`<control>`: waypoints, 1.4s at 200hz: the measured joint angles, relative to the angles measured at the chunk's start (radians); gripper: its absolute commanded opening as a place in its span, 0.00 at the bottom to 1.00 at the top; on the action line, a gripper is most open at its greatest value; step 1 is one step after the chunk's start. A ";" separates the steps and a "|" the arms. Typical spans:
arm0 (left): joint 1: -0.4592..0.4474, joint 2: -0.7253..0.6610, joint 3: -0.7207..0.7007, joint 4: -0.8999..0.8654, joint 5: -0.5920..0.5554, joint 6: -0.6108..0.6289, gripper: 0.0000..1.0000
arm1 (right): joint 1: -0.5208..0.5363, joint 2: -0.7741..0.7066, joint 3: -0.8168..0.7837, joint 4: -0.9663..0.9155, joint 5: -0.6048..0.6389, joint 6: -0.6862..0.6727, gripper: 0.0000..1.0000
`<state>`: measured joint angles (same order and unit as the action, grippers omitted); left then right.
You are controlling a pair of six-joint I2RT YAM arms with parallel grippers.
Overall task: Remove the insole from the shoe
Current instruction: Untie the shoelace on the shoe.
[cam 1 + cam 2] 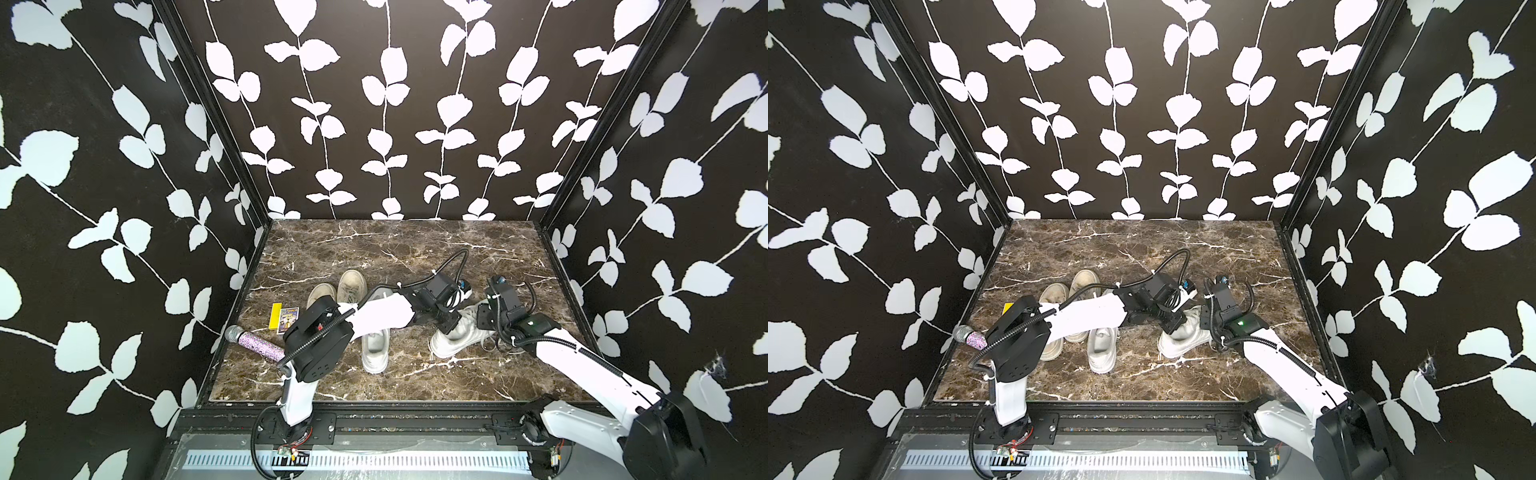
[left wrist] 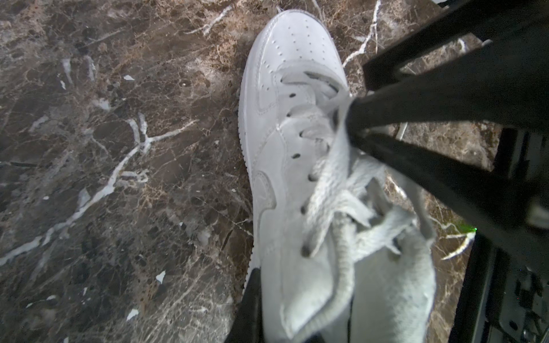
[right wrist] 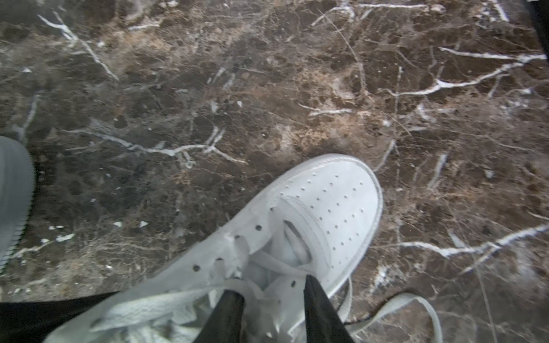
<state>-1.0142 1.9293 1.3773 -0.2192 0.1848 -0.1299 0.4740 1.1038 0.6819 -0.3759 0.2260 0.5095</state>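
On the marble worktop (image 1: 374,249), a tan pair of shoes (image 1: 352,284) stood left of centre in both top views. A yellow box (image 1: 275,316), a picture card (image 1: 289,319) and a glittery purple microphone (image 1: 255,343) lay further left. The left arm stretched across a second white sneaker (image 1: 376,351).

The white sneaker (image 1: 451,343) sat right of centre, toe toward the upper right, with one loose lace (image 3: 416,300) trailing on the marble. The left gripper (image 1: 448,324) was clenched on that sneaker's side wall by the collar. The right gripper (image 3: 271,285) had its jaws partly apart, tips down among the laces and tongue. Whether they pinched anything I could not tell. Tongue and laces covered the sneaker's inside, so I could not see the insole. The card's print was too small to read.
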 measured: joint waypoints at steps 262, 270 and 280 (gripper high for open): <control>0.000 0.000 0.000 -0.016 0.047 0.000 0.00 | -0.058 0.208 0.077 0.144 0.039 -0.003 0.54; 0.000 0.000 0.000 -0.016 0.050 0.000 0.00 | -0.062 0.212 0.077 0.148 0.035 0.000 0.56; 0.000 0.000 0.000 -0.016 0.054 0.001 0.00 | -0.071 0.217 0.077 0.154 0.029 0.001 0.58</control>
<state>-1.0138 1.9293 1.3773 -0.2348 0.2390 -0.1291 0.4030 1.3212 0.7586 -0.2222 0.2546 0.5106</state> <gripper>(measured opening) 0.118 0.561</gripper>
